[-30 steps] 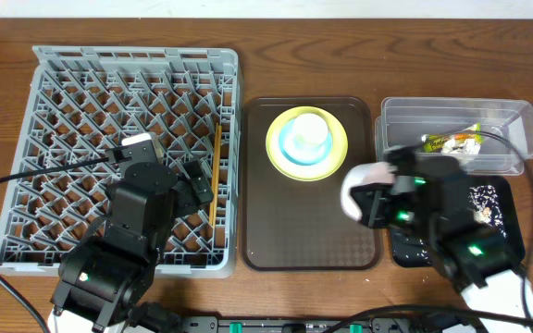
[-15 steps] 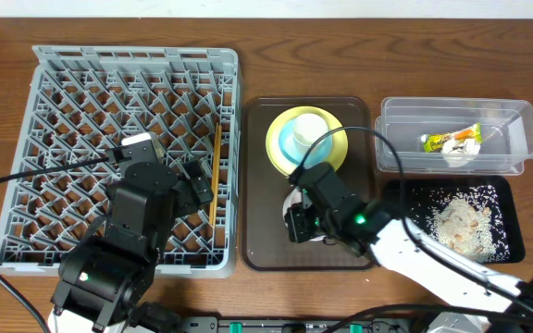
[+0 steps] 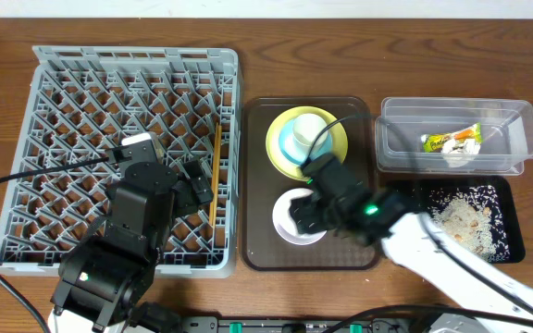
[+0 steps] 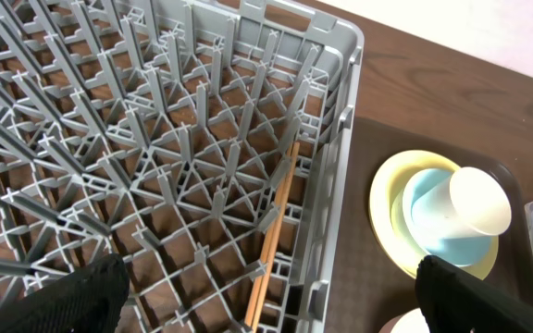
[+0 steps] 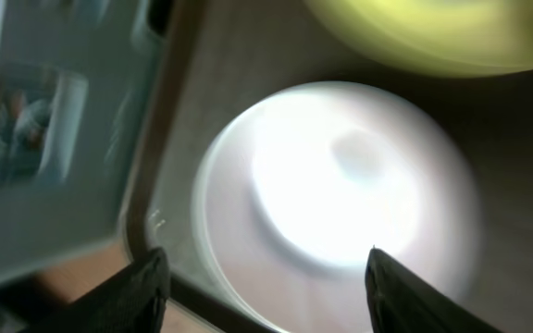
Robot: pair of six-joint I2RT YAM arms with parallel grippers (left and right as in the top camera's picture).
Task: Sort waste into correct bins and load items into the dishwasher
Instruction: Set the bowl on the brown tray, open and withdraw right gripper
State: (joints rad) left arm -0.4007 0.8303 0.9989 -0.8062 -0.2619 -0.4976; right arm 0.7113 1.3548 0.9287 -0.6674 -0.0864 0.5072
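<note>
Right gripper (image 3: 305, 215): jaws parted, nothing in them. A second ago it was clamped on the white bowl (image 3: 287, 227), which it carried between the clear tub (image 3: 516, 118) and the black tray (image 3: 505, 248), toward the brown tray. The arm has since swung across, and the bowl now rests on the brown tray (image 3: 259, 176) near its front edge. The right wrist view, though blurred, shows the fingers (image 5: 146, 287) spread either side of the bowl's rim; whether the bowl stands upright or inverted cannot be told.

Finding: the bowl has been released, not dropped off-tray. Rice and beige scraps (image 3: 461, 222) lie in the black tray; the wrapper (image 3: 452, 141) and a white wad, probably the tissue (image 3: 458, 158), lie in the clear tub. Waste sorting appears complete.

Outstanding: the plate (image 3: 337, 155), blue bowl (image 3: 288, 154) and white cup (image 3: 309, 129) remain stacked toward the brown tray's rear edge. Only the chopsticks (image 3: 215, 176) are in the dish rack (image 3: 63, 92), along its right wall.

Left gripper (image 4: 271, 289): spread wide, empty, over the rack, a little right of its middle.

Judgement: loading of crockery is the remaining work, the white bowl being the nearest candidate.
</note>
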